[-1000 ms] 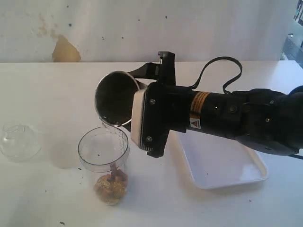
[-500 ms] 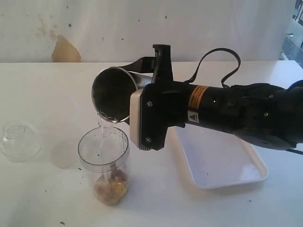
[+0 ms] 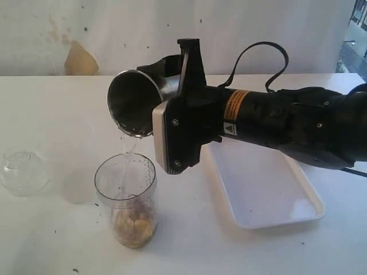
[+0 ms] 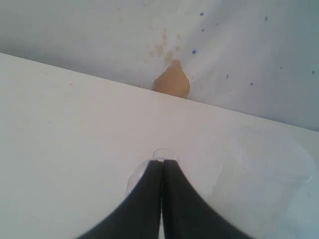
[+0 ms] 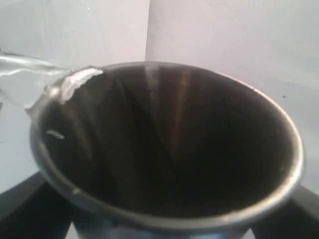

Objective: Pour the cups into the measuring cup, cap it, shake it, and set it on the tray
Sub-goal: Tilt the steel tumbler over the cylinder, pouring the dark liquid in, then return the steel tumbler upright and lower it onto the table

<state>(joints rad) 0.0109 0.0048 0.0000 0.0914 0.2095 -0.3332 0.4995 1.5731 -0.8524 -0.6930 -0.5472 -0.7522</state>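
Pouring: right jaws grasp the tumbler [image 3: 133,103], tilted above the measuring cup [image 3: 126,195] so its stream lands inside; left jaws clenched, empty.

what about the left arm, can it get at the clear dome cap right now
Probably yes: the cap lies just beyond the tip of the left gripper in its wrist view, with nothing between them. Its jaws are shut, so they would need to open first.
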